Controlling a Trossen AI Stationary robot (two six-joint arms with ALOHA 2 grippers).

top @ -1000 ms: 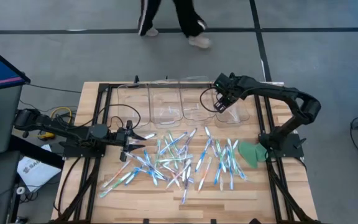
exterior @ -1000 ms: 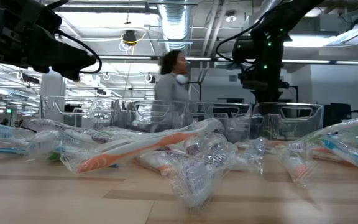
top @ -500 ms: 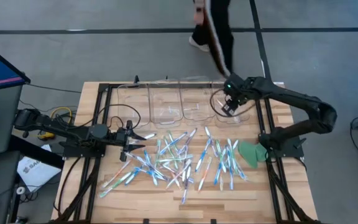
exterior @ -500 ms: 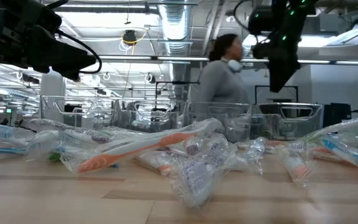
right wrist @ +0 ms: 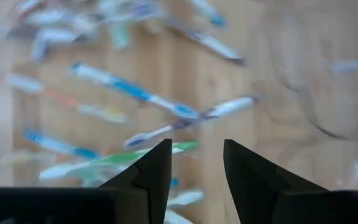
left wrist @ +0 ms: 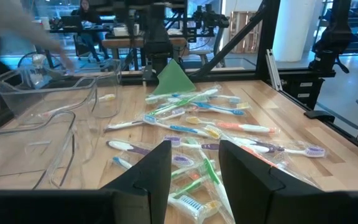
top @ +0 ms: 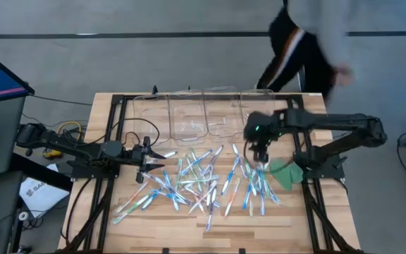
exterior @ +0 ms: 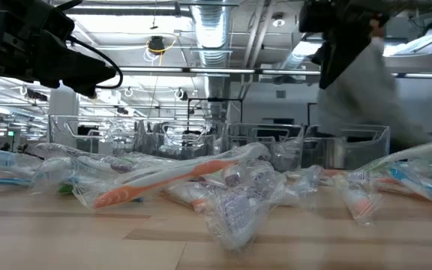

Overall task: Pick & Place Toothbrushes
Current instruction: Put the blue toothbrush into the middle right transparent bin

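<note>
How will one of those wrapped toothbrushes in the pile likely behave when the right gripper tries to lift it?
Likely light and fairly stiff: each toothbrush is a thin plastic stick. The crinkled clear wrapper looks slippery, so it may slide between the fingers. Brushes overlap in the pile, so a neighbour could drag along. The right gripper, open and empty, hangs over the pile's right side.

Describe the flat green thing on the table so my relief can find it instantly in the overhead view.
Start at the wooden table, right-hand edge, beside the base of the right arm. The green piece lies flat there, just past the last of the scattered toothbrushes. It alone is solid green and broad; everything near it is thin, pale and stick-like.
</note>
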